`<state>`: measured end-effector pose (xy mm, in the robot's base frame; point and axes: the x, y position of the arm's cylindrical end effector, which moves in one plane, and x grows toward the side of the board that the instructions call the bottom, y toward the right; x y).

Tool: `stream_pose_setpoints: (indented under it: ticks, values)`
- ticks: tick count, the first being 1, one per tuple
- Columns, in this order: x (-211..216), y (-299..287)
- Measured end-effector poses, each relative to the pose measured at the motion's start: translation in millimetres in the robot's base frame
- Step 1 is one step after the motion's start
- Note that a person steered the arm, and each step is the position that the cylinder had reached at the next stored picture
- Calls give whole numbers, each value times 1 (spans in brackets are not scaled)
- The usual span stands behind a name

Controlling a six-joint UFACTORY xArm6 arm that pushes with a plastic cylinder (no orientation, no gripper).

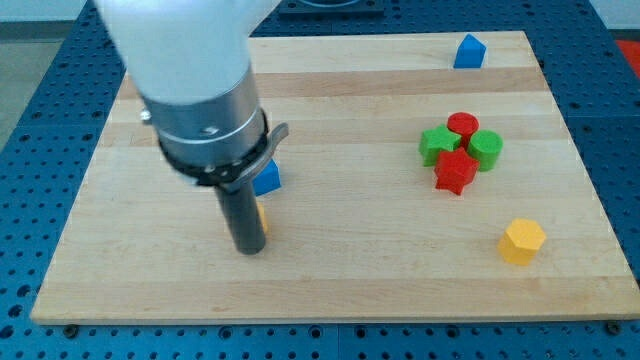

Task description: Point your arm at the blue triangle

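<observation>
A blue block with a pointed top (469, 51), which looks like the triangle, stands near the board's top right edge. A second blue block (268, 179) is partly hidden behind my arm, so its shape is unclear. My tip (248, 249) rests on the board at lower left, just below this second blue block and far from the pointed one. A small yellow block (260, 214) is mostly hidden behind the rod and touches its right side.
On the wooden board (340, 290), a cluster at the right holds a red cylinder (462, 125), a green star (435, 146), a green block (487, 149) and a red star (455, 172). A yellow hexagon (522, 241) lies at lower right.
</observation>
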<state>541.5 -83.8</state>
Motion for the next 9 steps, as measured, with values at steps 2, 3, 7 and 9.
stream_pose_setpoints:
  ticks: [2, 3, 7, 9]
  values:
    - [-35, 18]
    - [-42, 21]
    - [-181, 116]
    - [-187, 158]
